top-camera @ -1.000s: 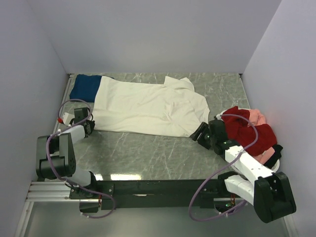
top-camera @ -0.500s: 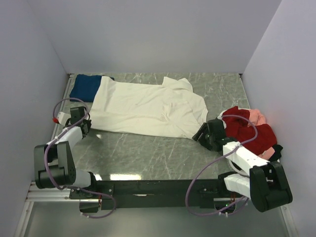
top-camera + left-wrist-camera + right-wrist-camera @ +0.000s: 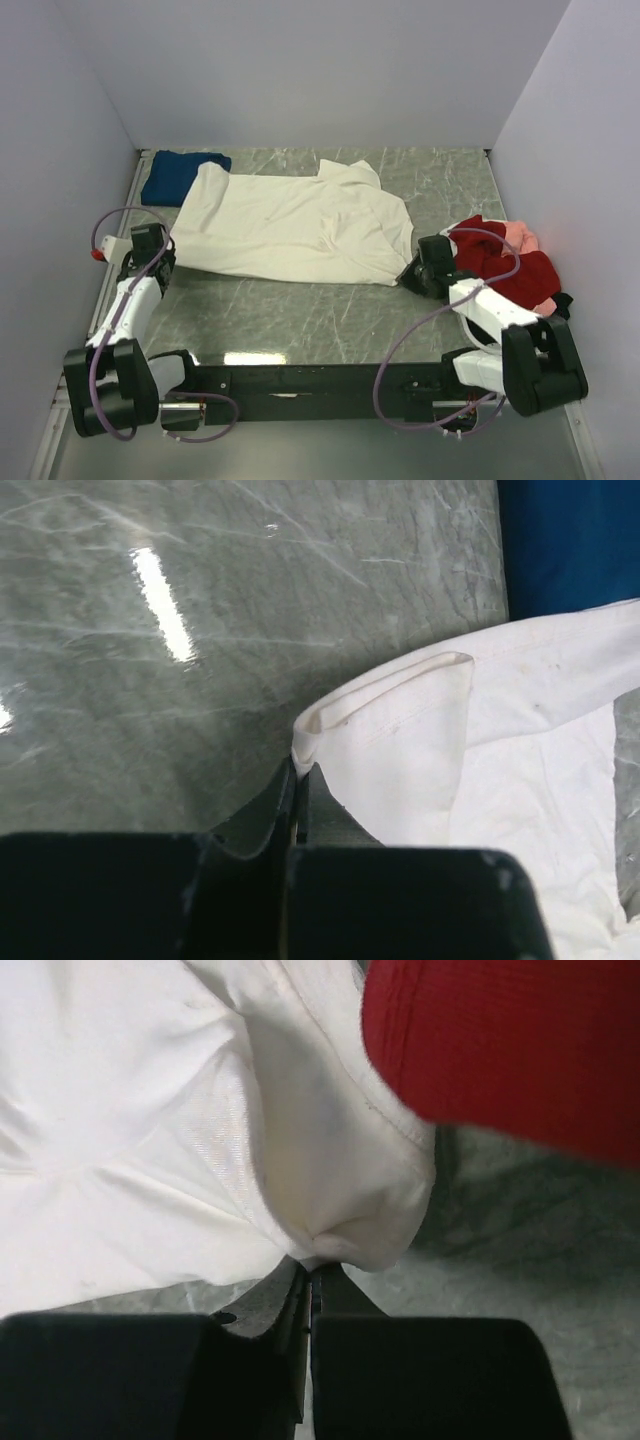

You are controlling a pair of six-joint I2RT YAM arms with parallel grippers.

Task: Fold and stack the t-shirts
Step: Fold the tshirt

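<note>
Nearby, a red t-shirt (image 3: 500, 1050) crowds the pinched cream t-shirt (image 3: 150, 1110).

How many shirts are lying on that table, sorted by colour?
cream-white shirt: 1, spread out
dark blue shirt: 1, far left corner
red shirt: 1 that I can tell apart, bunched at the right
pink shirt: 1, behind the red
black shirt: 1, only an edge shows
Total: 5 in view; the bunched ones may hide more.
</note>
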